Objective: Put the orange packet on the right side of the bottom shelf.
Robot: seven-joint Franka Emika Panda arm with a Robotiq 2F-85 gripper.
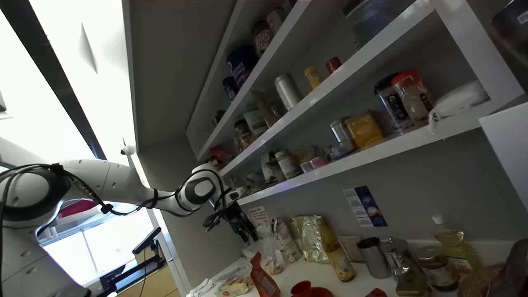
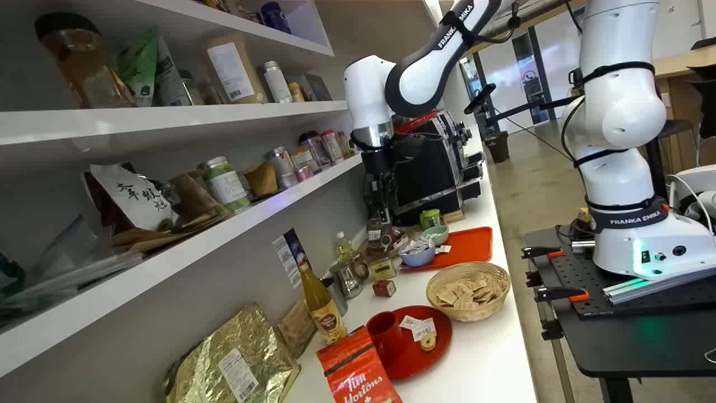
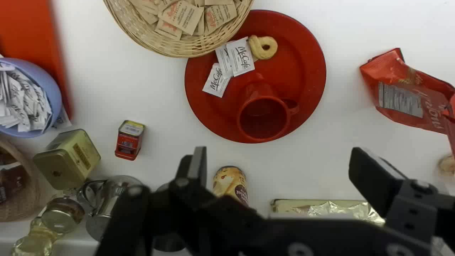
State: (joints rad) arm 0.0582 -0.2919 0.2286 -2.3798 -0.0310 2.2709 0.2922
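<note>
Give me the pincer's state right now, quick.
Pincer: open, holding nothing; its jaws stand wide apart in the wrist view.

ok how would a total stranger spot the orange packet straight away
In an exterior view, follow the white counter to the red plate holding a red mug. Beside the plate, lower in that view, is the orange packet. Its red-orange colour, dark strip and white Tim Hortons lettering set it apart from the gold bag nearby.
</note>
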